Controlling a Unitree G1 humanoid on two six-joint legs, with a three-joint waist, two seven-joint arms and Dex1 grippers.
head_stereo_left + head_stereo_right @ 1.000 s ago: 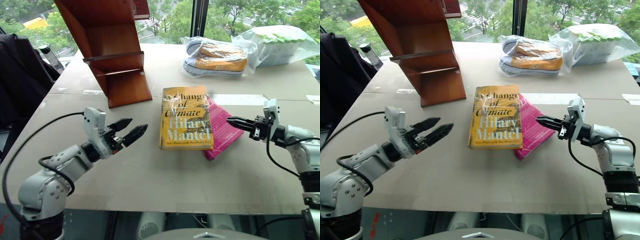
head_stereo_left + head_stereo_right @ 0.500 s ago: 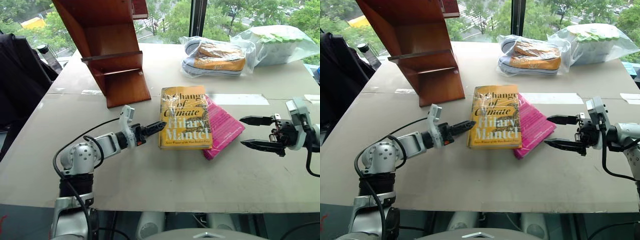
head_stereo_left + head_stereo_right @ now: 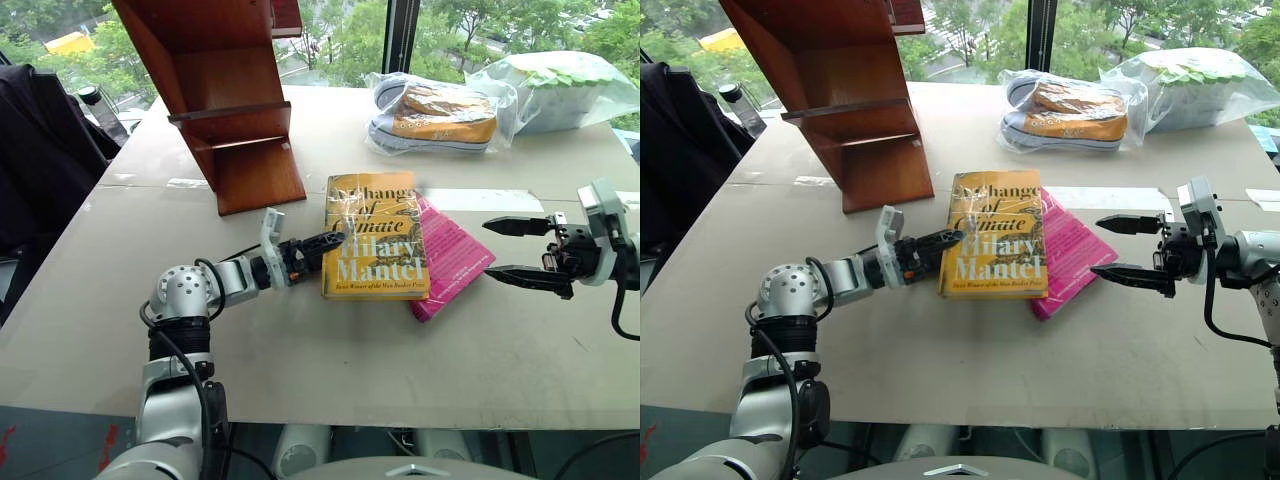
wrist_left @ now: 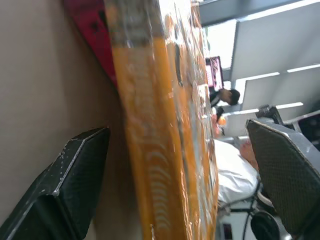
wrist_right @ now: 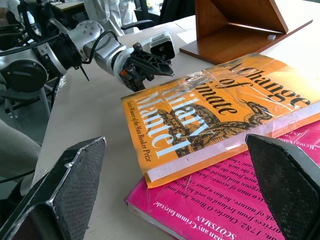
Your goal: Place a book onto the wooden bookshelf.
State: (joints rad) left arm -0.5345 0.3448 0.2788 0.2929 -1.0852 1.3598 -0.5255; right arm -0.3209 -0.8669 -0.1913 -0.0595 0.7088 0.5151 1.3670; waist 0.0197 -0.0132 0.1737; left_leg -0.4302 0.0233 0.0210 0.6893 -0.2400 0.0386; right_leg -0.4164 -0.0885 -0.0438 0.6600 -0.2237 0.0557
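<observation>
Left gripper (image 3: 335, 240): has closed in on the book (image 3: 375, 238), open jaws straddling its spine edge | Right gripper (image 3: 528, 252): jaws newly spread wide, empty | Book: flat on bench (image 3: 300, 340) over pink book (image 3: 450, 260), bookshelf (image 3: 225, 110) close by | Stage: grasp imminent.

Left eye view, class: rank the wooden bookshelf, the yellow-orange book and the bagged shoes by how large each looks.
1. The wooden bookshelf, cut off by the picture's top edge.
2. and 3. The book and the bagged shoes look alike in size; the shoes lie farther away, so I won't rank them.
</observation>
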